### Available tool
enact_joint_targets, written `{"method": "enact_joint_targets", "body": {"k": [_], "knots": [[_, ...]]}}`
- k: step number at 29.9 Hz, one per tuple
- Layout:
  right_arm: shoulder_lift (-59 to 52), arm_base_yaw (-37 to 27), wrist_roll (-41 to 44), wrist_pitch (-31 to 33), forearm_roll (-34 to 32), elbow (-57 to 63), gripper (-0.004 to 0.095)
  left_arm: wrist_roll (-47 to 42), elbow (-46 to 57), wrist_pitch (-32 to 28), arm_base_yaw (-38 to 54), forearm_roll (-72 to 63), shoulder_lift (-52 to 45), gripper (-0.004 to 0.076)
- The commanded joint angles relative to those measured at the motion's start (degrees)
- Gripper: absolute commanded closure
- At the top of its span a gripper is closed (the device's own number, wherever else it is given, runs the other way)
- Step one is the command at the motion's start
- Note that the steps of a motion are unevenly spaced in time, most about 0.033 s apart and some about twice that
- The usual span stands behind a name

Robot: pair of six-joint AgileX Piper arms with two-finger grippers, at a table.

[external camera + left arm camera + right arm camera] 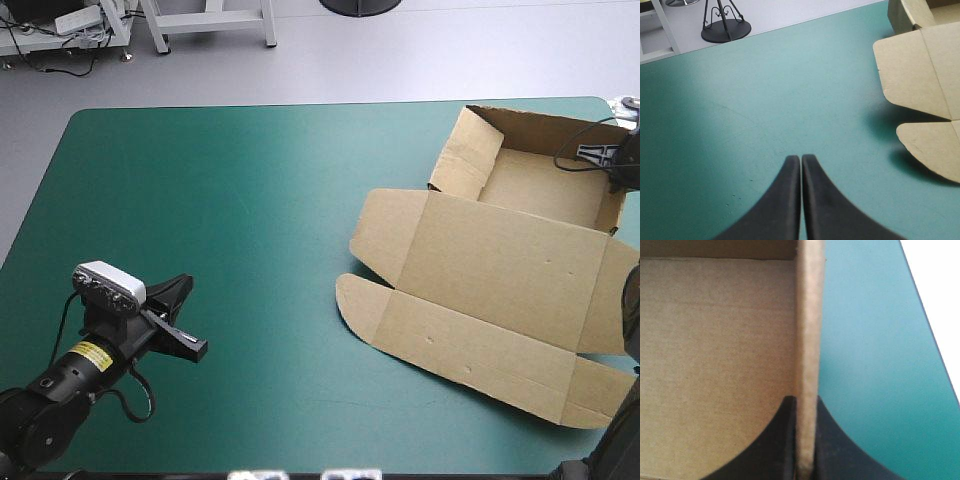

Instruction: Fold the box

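1. The brown box (500, 270) lies on the right half of the worktop (200, 200), reaching up toward its far right corner.
2. Its far part stands as an open tray: the left wall (462, 150) and the far wall are raised around a flat floor (540, 185).
3. The lid (500, 255) hangs open over the teal-green cover, spreading from the tray toward the near edge as 2 panels with a crease between them.
4. On the lid's left side 2 flaps stick out, 1 with angled corners (385, 235) and 1 rounded (365, 305).
5. The right jaws are clenched on the tray's right wall. In the right wrist view the wall's top edge (809, 340) runs straight ahead between their 2 black fingers (782, 440), with the tray floor on 1 side and bare cover on the other.
6. The left jaws are clenched on nothing, their 2 black fingers (785, 200) meeting in a single point.
7. They sit over bare cover near the worktop's near left corner, well apart from the box.
8. In the left wrist view the lid's flaps (935, 150) show ahead and off to the side.
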Motion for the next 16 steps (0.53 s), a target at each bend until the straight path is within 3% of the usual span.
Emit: {"method": "enact_joint_targets", "body": {"k": [1,12,16], "knots": [[-1.72,-2.90,-0.42,-2.54,-0.19,-1.88,0.0928,-0.38,-1.56,-4.13,-0.23,-0.20,-0.10,0.0729],[3.96,-4.60,-0.42,-0.81,0.51,-1.88,0.0925,-0.24,-1.56,-1.35,-0.23,-0.20,-0.10,0.0729],[3.96,-5.06,-1.36,-0.53,1.56,-1.88,0.0840,-0.39,-1.56,-0.80,-0.23,-0.34,-0.10,0.0729]]}}
